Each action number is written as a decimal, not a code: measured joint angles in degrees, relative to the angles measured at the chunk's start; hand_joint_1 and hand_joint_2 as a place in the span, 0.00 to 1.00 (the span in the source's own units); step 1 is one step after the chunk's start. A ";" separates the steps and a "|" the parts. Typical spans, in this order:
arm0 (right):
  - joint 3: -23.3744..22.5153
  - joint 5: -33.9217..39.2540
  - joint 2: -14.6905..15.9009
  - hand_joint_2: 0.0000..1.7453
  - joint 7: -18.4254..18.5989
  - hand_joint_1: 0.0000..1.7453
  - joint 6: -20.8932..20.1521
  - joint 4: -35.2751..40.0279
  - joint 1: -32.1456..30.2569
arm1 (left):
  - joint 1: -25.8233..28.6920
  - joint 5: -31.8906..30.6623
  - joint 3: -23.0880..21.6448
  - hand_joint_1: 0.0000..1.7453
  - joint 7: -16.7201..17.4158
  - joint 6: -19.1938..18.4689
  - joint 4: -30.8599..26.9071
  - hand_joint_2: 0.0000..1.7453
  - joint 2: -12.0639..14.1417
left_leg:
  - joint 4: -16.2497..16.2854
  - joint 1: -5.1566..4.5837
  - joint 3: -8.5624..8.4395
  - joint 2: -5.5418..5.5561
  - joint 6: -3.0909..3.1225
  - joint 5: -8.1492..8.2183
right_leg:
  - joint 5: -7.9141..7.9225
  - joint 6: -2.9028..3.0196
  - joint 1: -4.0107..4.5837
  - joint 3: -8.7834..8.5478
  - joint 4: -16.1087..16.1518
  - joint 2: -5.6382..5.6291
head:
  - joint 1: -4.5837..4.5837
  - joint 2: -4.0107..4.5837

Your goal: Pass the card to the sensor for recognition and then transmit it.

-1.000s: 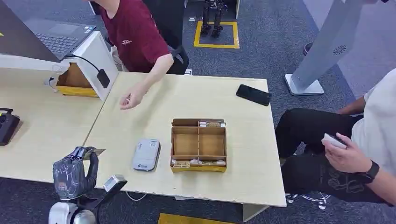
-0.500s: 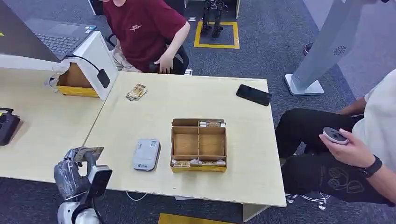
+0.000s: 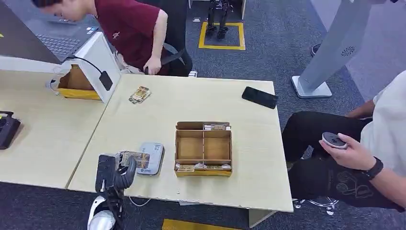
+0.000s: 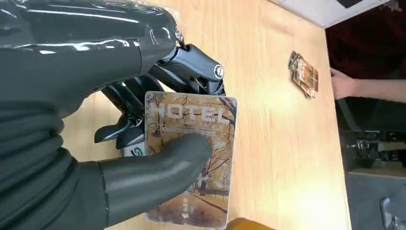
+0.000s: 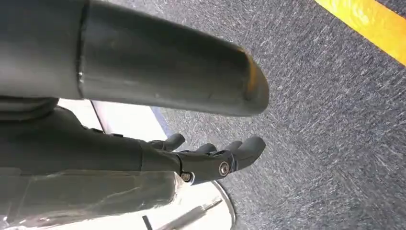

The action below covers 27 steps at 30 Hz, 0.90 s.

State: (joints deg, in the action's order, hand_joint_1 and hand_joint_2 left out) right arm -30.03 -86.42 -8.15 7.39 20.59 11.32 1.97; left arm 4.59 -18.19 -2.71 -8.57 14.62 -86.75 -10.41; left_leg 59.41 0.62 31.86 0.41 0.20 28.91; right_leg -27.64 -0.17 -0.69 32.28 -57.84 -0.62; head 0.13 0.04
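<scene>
Left hand [image 3: 117,168] had the hotel key card [image 4: 191,158] pinched between thumb and fingers, picture side up, and was holding it right over the near edge of the grey card reader [image 3: 152,158] on the wooden table [image 3: 201,103]. So I'd say we were at the "show it to the sensor" step, with the handover not started. Couldn't tell whether the card actually touched the reader. Next move probably needed it held flat and steady over the reader's face, then lifted clear without clipping the divided cardboard tray [image 3: 203,147] just beside it. Right hand [image 5: 210,155] hung down by the floor, fingers loosely spread, holding nothing.
</scene>
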 joint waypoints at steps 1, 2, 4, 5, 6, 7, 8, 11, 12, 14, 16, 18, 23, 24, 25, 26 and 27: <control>0.00 0.00 0.00 0.00 0.02 0.00 0.00 0.00 0.00 | 0.00 0.40 0.00 1.00 0.00 -0.11 0.11 1.00 0.11 | 0.00 0.00 0.00 0.00 0.00 0.00 | 0.00 0.00 0.00 0.00 0.00 0.00 | -0.02 0.00; 0.00 -0.02 0.00 0.00 0.09 0.00 0.00 0.00 0.00 | 0.01 0.84 -0.02 1.00 0.09 -0.18 0.13 1.00 0.26 | 0.00 0.00 0.00 0.00 0.00 0.00 | 0.00 0.00 0.01 0.00 0.00 0.00 | -0.02 0.00; 0.00 -0.07 0.00 0.00 0.20 0.00 0.00 0.00 0.00 | 0.00 1.51 -0.04 1.00 0.20 -0.22 0.29 1.00 0.53 | 0.00 0.00 0.00 0.00 -0.01 -0.01 | 0.00 0.00 0.01 0.00 0.00 0.00 | 0.00 0.00; 0.00 -0.13 0.00 0.00 0.22 0.00 -0.02 0.00 0.00 | -0.01 1.75 -0.02 1.00 0.24 0.22 0.37 1.00 0.66 | 0.00 0.00 0.00 0.00 -0.01 -0.01 | 0.00 0.00 0.01 0.00 0.00 0.00 | -0.02 0.00; 0.00 -0.13 0.00 0.00 0.24 0.00 -0.02 0.00 0.01 | -0.15 1.58 -0.04 1.00 0.33 1.10 0.57 1.00 0.74 | 0.00 0.00 0.00 0.00 -0.01 -0.01 | 0.00 0.00 0.01 0.00 0.00 0.00 | -0.02 0.00; 0.00 -0.15 0.00 0.00 0.24 0.00 -0.02 0.00 0.03 | -0.55 0.99 -0.02 1.00 0.52 2.30 1.07 1.00 0.79 | 0.00 0.00 0.00 0.01 -0.01 -0.01 | 0.00 0.00 0.01 0.00 0.00 0.01 | -0.02 0.00; 0.00 -0.18 -0.04 0.00 0.15 0.00 -0.02 0.00 0.05 | -1.21 0.70 -0.02 1.00 0.79 3.37 1.75 1.00 0.83 | 0.00 0.00 0.01 0.03 -0.01 -0.01 | 0.00 0.00 0.00 -0.01 0.00 0.02 | -0.02 0.00; 0.04 -0.26 -0.37 0.00 0.02 0.00 -0.13 0.00 0.27 | -3.45 0.75 -0.02 1.00 1.01 4.96 4.42 1.00 1.12 | 0.00 0.00 0.02 0.03 -0.01 -0.06 | 0.02 0.00 0.00 -0.02 -0.01 0.04 | 0.00 0.00; 0.07 -0.28 -0.46 0.00 0.15 0.00 -0.20 0.00 0.37 | -4.19 0.70 0.00 1.00 1.01 5.44 5.32 1.00 1.23 | 0.00 0.00 0.02 0.04 -0.02 -0.06 | 0.03 0.01 0.00 -0.02 -0.01 0.03 | -0.02 0.00; 0.13 -0.31 -0.65 0.00 0.46 0.00 -0.28 0.00 0.52 | -5.42 -0.06 0.06 1.00 0.72 6.97 6.93 1.00 1.44 | 0.00 0.00 0.01 0.03 -0.02 -0.07 | 0.05 0.02 0.00 -0.01 -0.01 0.02 | -0.02 0.00; 0.18 -0.31 -0.72 0.00 0.52 0.00 -0.44 0.00 0.64 | -6.35 -0.50 0.09 1.00 0.61 7.67 8.13 1.00 1.64 | 0.00 0.00 0.01 0.03 -0.02 -0.07 | 0.05 0.02 0.00 -0.02 -0.01 0.03 | -0.02 0.00; 0.22 -0.31 -0.81 0.00 0.63 0.00 -0.63 0.00 0.69 | -6.98 -0.65 0.11 1.00 0.59 7.82 9.29 1.00 1.86 | 0.00 0.00 0.02 0.03 -0.02 -0.07 | 0.05 0.02 0.00 -0.01 -0.02 0.03 | -0.02 0.00; 0.31 -0.31 -0.83 0.00 0.66 0.00 -0.63 0.00 0.70 | -7.60 -0.65 0.11 1.00 0.59 7.91 10.73 1.00 1.92 | 0.00 0.00 0.02 0.02 -0.02 -0.07 | 0.04 0.02 0.00 -0.01 -0.02 0.03 | -0.02 0.00; 0.35 -0.31 -0.83 0.00 0.70 0.00 -0.70 0.00 0.71 | -7.72 -0.63 0.15 1.00 0.72 8.02 11.06 1.00 1.95 | 0.00 0.00 0.03 0.02 -0.02 -0.07 | 0.04 0.02 0.00 -0.01 -0.02 0.03 | -0.02 0.00; 0.46 -0.31 -0.83 0.00 1.03 0.00 -0.81 0.00 0.73 | -7.85 -0.61 0.20 1.00 0.81 8.09 11.46 1.00 1.99 | 0.00 0.00 0.02 0.02 -0.02 -0.07 | 0.04 0.02 0.00 -0.01 -0.02 0.03 | -0.02 0.00; 0.55 -0.31 -0.83 0.00 1.20 0.00 -0.87 0.00 0.75 | -7.96 -0.57 0.24 1.00 0.83 8.09 11.94 1.00 2.12 | 0.00 0.00 0.02 0.02 -0.02 -0.07 | 0.05 0.02 0.00 -0.01 -0.02 0.03 | -0.02 0.00; 0.63 -0.33 -0.83 0.00 1.29 0.00 -0.96 0.00 0.77 | -8.06 -0.50 0.26 1.00 0.85 8.04 12.33 1.00 2.23 | 0.00 0.00 0.02 0.02 -0.02 -0.07 | 0.05 0.02 0.00 -0.01 -0.02 0.03 | -0.02 0.00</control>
State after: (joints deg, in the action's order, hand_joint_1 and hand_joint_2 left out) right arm -29.40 -86.75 -8.98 8.68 19.63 11.32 2.75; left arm -3.47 -18.69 -2.45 -7.72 22.67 -74.42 -8.17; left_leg 59.41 0.62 31.89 0.44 0.17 28.85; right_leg -27.59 -0.14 -0.69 32.27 -57.86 -0.59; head 0.11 0.04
